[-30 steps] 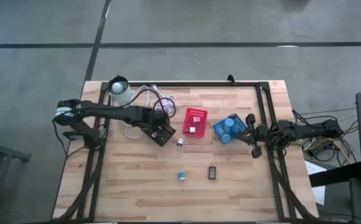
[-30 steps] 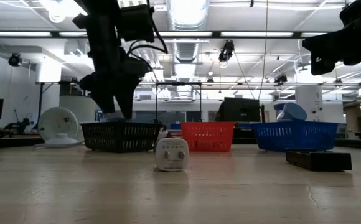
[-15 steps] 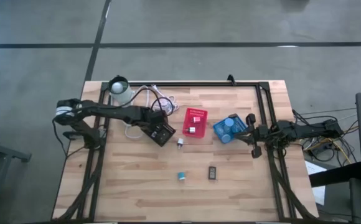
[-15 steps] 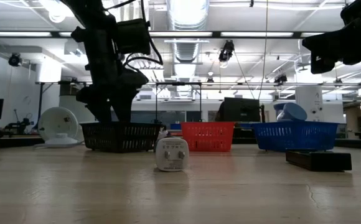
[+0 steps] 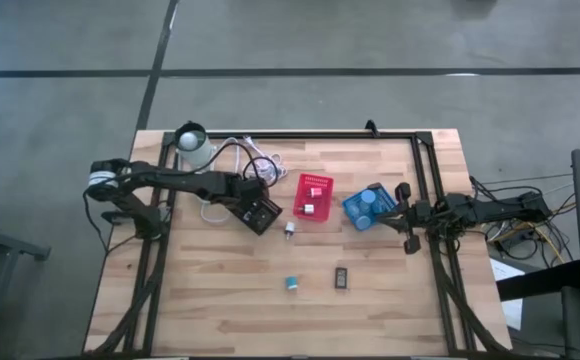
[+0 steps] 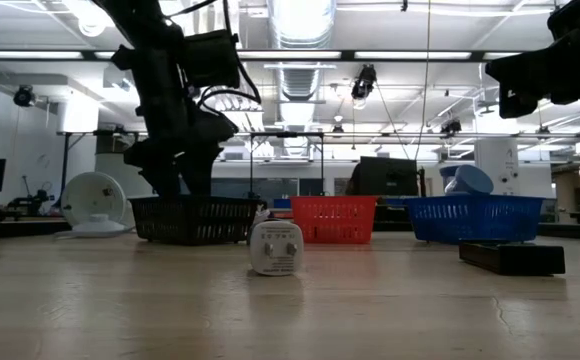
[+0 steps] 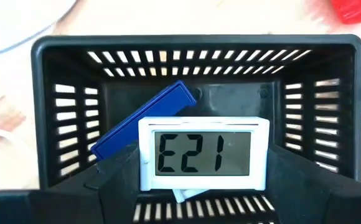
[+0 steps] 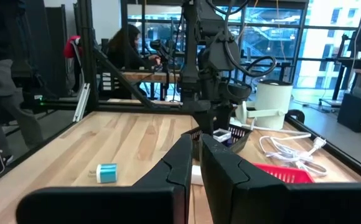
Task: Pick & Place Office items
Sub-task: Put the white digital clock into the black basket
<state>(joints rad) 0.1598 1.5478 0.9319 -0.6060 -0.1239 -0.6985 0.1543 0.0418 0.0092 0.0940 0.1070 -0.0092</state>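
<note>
High view: left gripper (image 5: pixel 258 212) was seen over the black bin (image 5: pixel 267 221), right gripper (image 5: pixel 404 218) parked at the table's right edge beside the blue bin (image 5: pixel 353 212). Red bin (image 5: pixel 313 183) sat between the two. Three items were left loose on the wood: white plug block (image 5: pixel 290 229), teal piece (image 5: pixel 292 284), black block (image 5: pixel 340 277), long axis running toward the table's near edge

Low view: left arm was held low over the black bin's rim, judged a drop position. White plug block (image 6: pixel 276 247) stood upright in front of the bins

Left wrist view: fingers (image 7: pixel 115 175) were spread wide, with a white LCD unit (image 7: pixel 204 153) between them, long axis across the gap, display facing the camera. Whether it was gripped or already let go could not be told. Blue flat card (image 7: pixel 131 132) lay tilted on the bin floor beneath it

Right wrist view: right gripper's (image 8: pixel 195 163) fingers were clenched together, nothing held; idle pose judged
</note>
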